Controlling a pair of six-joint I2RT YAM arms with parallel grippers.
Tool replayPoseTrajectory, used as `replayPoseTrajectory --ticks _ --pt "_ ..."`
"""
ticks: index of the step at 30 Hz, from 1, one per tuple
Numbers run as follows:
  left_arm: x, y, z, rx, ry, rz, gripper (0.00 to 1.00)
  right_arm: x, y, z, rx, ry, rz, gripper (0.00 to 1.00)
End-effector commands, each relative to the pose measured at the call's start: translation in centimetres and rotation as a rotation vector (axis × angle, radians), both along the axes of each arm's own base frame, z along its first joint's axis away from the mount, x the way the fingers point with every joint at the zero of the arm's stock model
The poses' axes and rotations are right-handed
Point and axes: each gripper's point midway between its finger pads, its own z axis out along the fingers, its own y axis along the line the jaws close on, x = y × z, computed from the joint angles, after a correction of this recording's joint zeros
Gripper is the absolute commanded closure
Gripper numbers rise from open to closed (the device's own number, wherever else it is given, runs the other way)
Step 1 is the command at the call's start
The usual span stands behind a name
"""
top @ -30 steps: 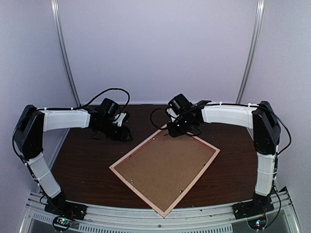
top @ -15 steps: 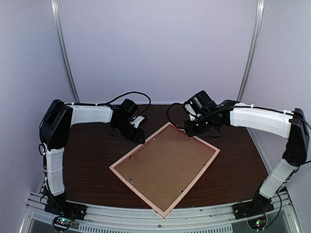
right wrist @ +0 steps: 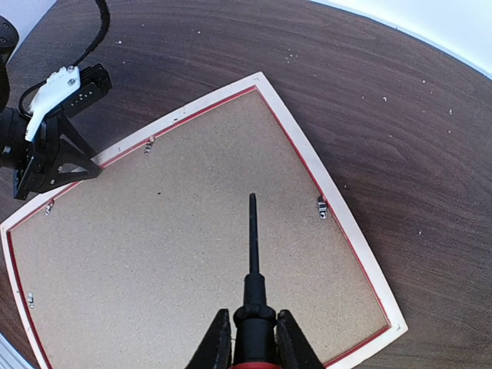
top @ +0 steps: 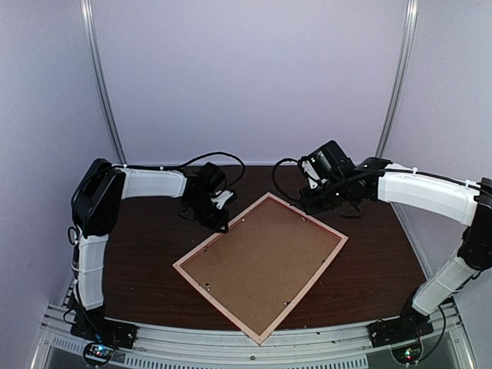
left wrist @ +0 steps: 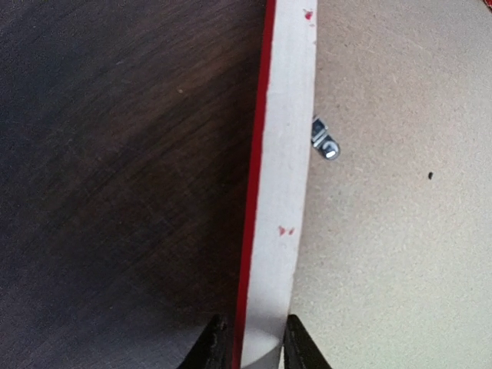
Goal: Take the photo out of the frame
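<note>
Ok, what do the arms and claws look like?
Both the left arm and right arm have white shells on the long links, black joints and bases, and black cables looping at the wrists. The left claw and right claw have black tapered fingers; the left carries a white side plate.

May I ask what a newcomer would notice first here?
The large rectangular frame, red-edged with a pale wood rim, lies face down on the dark wood table, plain brown backing board up. Over its far end the right gripper clamps a black pointed tool; the left gripper straddles its far-left rim.
</note>
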Motion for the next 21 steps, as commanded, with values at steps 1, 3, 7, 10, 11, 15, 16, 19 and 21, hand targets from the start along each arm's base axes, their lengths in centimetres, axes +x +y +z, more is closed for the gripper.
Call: replayPoseTrajectory --ticks 1,3,7,10,11,15,16,19,21 --pt "-0.3 1.3 -0.9 0.067 -0.002 0.03 0.75 -0.2 -0.6 0.5 0.0 -0.013 -0.022 1.0" --pt "-0.6 1.8 -1.2 0.081 0.002 0.046 0.77 -0.3 -0.6 0.4 0.003 -0.009 -0.021 1.0" --pt "-1.3 3.1 -1.4 0.111 0.0 0.086 0.78 -0.4 -0.5 0.3 0.007 -0.004 -0.019 1.0" --pt "-2.0 4.3 -1.7 0.136 0.003 0.133 0.79 -0.4 -0.5 0.2 0.008 -0.004 -0.018 1.0" --pt "-2.2 4.7 -1.6 0.14 0.003 0.148 0.79 -0.4 -0.5 0.2 0.01 -0.004 -0.018 1.0" --pt "-2.9 6.1 -1.8 0.166 0.002 0.219 0.8 -0.4 -0.3 0.2 0.016 -0.001 -0.013 1.0" --pt "-3.2 6.5 -1.8 0.167 0.005 0.235 0.8 -0.4 -0.2 0.2 0.019 0.0 -0.014 1.0" --pt "-4.1 7.3 -1.9 0.162 0.017 0.282 0.8 -0.5 -0.1 0.2 0.025 0.001 -0.009 1.0" --pt "-4.7 7.8 -2.0 0.156 0.027 0.312 0.8 -0.5 -0.1 0.2 0.029 0.001 -0.008 1.0"
